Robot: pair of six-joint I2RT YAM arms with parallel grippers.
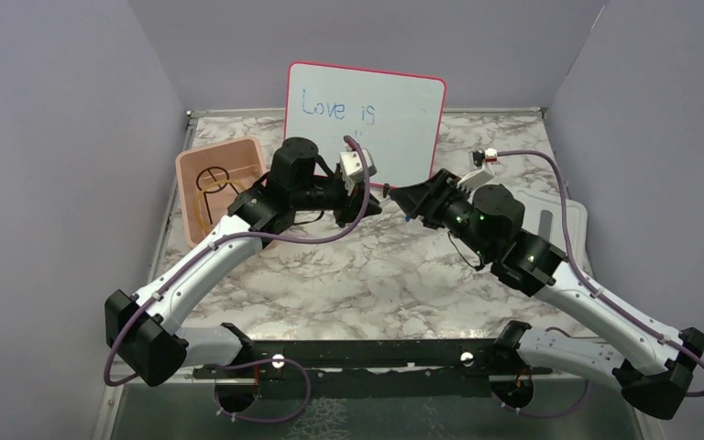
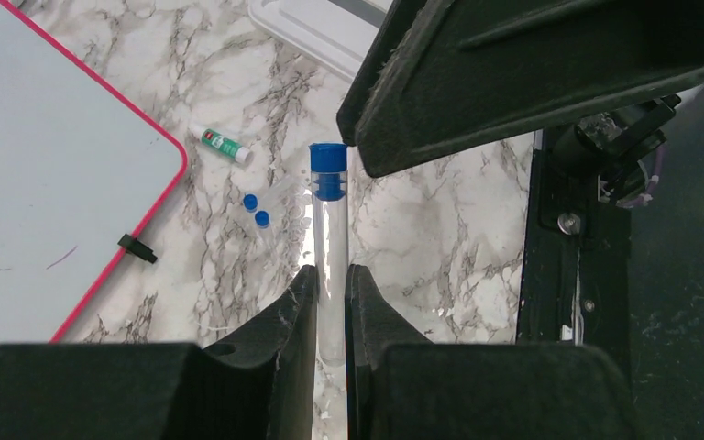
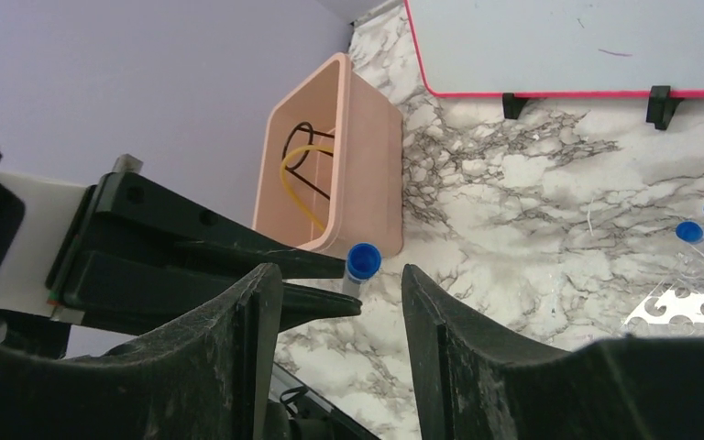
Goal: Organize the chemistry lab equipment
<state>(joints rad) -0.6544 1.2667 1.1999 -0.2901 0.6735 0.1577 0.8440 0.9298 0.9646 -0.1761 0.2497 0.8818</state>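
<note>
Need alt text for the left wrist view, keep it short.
The left tool grips a clear blue-capped tube that points away from the camera, its cap close beside the right tool's black fingers at top right. Beyond, on the marble table, are a pink-framed whiteboard at left, a small green-labelled tube and two blue-capped vials.

Looking down the left pincer (image 2: pixel 331 275): jaws clamped on clear blue-capped tube (image 2: pixel 330 229), which sticks out past the fingertips. Cap sits just beside right pincer finger (image 2: pixel 513 82), contact unclear. Marble surface (image 2: pixel 422 238) underneath. Pink-framed whiteboard (image 2: pixel 46 165) at left. Two small blue-capped vials (image 2: pixel 257 209) and green-labelled white stick (image 2: pixel 222 145) lie near its corner. White lid (image 2: pixel 312 32) beyond.
</note>
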